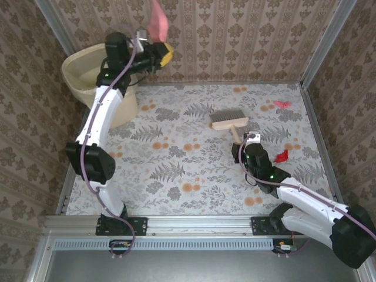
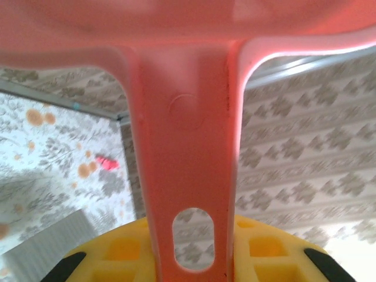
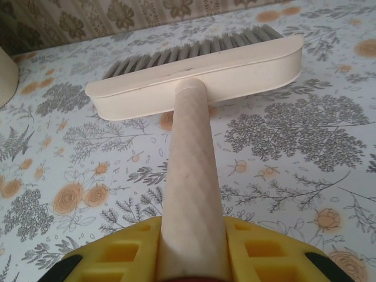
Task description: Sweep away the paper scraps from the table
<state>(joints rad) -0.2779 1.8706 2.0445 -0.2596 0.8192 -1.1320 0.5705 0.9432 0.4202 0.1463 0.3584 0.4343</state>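
Note:
My left gripper (image 1: 160, 54) is raised at the back left, shut on the handle of a pink dustpan (image 1: 157, 22) that stands up against the wall. In the left wrist view the dustpan handle (image 2: 188, 176) runs up between the yellow jaws of the left gripper (image 2: 191, 258). My right gripper (image 1: 245, 143) is shut on the wooden handle of a brush (image 1: 228, 119) whose head rests on the table (image 1: 176, 170). The brush (image 3: 200, 76) points away from the right gripper (image 3: 191, 258). Two red paper scraps (image 1: 282, 104) (image 1: 282, 155) lie at the right. One red scrap (image 2: 107, 162) shows far below the dustpan.
A beige bin (image 1: 88, 73) stands at the back left corner, under the left arm; its lower side shows in the right wrist view. Patterned walls and a metal frame close in the table on three sides.

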